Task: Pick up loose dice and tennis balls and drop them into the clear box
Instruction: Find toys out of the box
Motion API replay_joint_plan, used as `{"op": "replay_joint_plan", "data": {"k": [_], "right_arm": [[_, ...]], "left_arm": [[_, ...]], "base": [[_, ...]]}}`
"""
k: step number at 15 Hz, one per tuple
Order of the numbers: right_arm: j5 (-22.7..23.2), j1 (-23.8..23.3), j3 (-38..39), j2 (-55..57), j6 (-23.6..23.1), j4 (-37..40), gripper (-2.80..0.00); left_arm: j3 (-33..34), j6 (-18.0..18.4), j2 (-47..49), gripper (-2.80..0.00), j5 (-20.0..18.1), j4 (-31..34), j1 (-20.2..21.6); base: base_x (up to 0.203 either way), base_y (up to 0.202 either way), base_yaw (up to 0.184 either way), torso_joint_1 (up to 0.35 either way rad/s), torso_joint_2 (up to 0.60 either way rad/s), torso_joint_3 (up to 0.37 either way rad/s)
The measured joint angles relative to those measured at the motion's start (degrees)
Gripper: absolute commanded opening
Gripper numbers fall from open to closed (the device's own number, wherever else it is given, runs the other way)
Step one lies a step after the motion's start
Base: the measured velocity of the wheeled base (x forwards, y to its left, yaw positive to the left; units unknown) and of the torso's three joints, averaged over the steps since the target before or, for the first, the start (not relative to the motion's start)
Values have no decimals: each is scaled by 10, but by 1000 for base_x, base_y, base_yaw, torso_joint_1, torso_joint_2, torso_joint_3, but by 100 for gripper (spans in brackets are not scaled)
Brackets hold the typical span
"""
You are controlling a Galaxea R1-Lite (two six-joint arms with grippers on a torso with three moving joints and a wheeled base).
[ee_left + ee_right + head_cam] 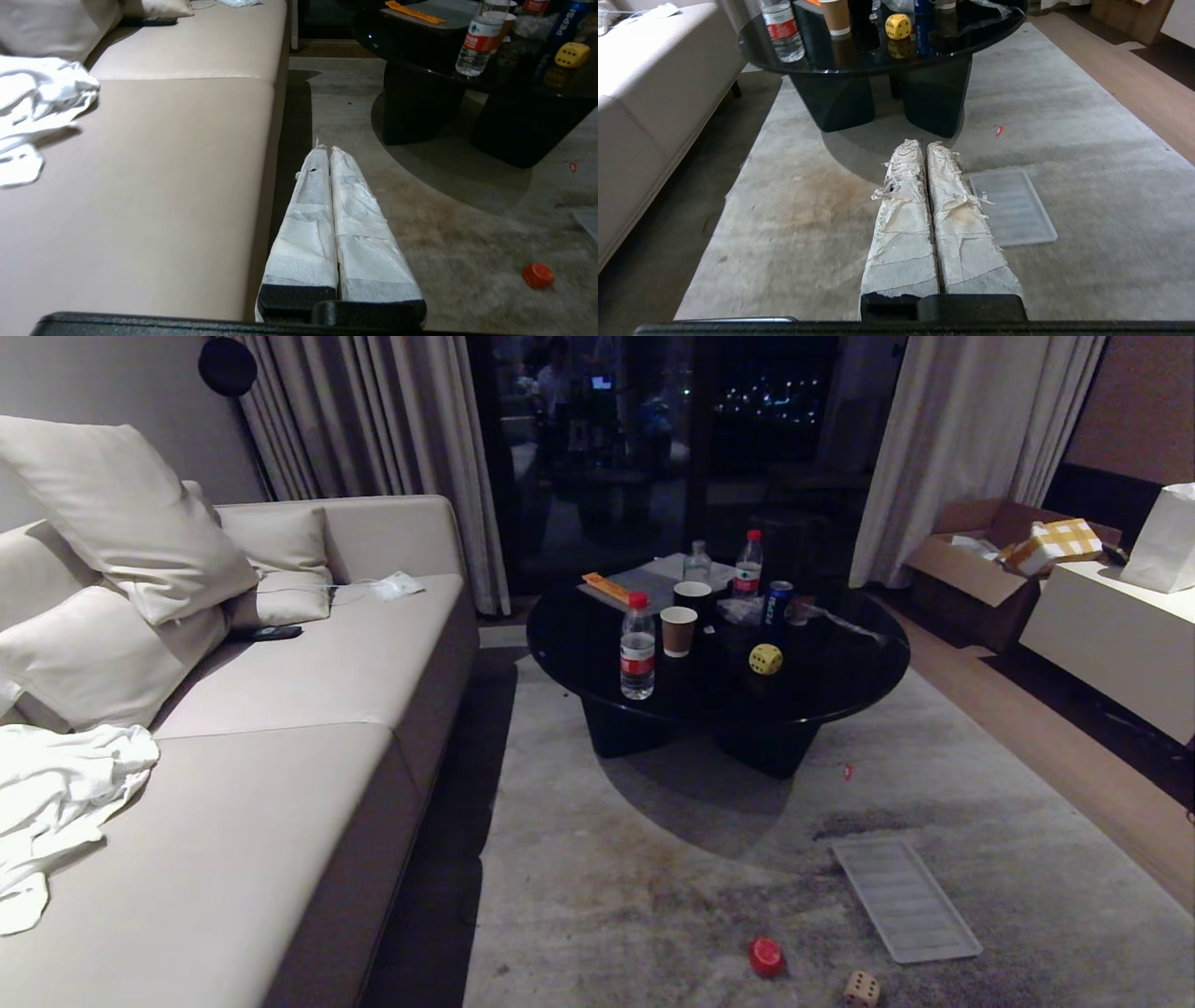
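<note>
Yellow die sitting near the front edge of the black counter, red die and tan die loose on the rug, clear box nowhere visible, left hand and right hand pressed closed and empty — search step, calling for a drive toward the floor dice.

Neither arm shows in the head view. Left gripper seen only from its own wrist camera: both white-wrapped fingers pressed together along their length, nothing between them, pointing forward and steeply down, hanging above the rug. Right gripper same pose: frayed, stained wrapped fingers closed flat against each other, empty, tips off the rug, aimed ahead and steeply down over it. Both are moving
</note>
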Motion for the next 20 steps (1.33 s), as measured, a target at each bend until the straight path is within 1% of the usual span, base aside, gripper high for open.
{"op": "replay_joint_plan", "data": {"k": [3, 11, 20], "right_arm": [[0, 0, 0, 0, 0, 0, -280], [0, 0, 0, 0, 0, 0, -280], [0, 0, 0, 0, 0, 0, -280]], "left_arm": [[0, 0, 0, -280, 0, 1, 0], [0, -1, 0, -280, 0, 1, 0], [0, -5, 0, -280, 0, 1, 0]], "base": [[147, 0, 1, 4, 5, 1], [0, 0, 0, 0, 0, -3], [0, 0, 0, 2, 1, -182]]}}
